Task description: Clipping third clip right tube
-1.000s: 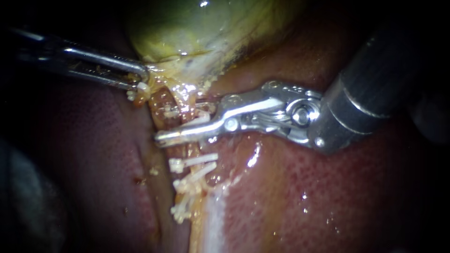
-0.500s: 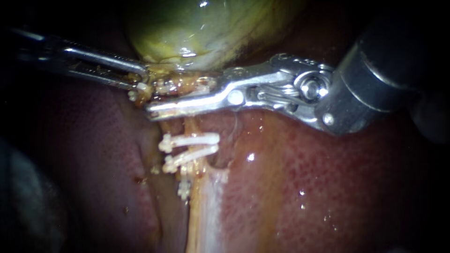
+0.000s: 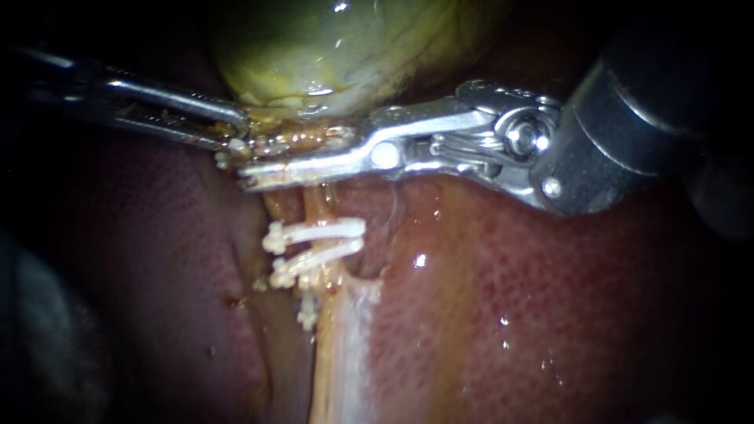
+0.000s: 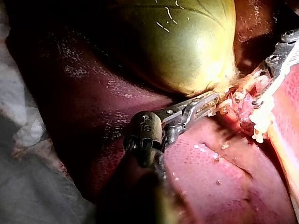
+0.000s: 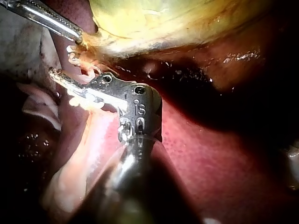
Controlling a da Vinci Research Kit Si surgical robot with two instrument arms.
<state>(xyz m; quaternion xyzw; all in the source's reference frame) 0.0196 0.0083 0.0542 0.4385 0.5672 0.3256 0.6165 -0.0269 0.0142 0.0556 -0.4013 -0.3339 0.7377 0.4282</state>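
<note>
Right end effector (image 3: 250,177) partly open around glistening orange tube (image 3: 317,206)

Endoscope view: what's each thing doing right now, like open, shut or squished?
gallbladder, round and full.
liver, wet and shiny.
tube, clipped, in one piece.
clips, closed across the tube.
left instrument, jaws shut on the gallbladder's lower edge.
right instrument, lying across the tube, between the gallbladder and the clips.
</note>
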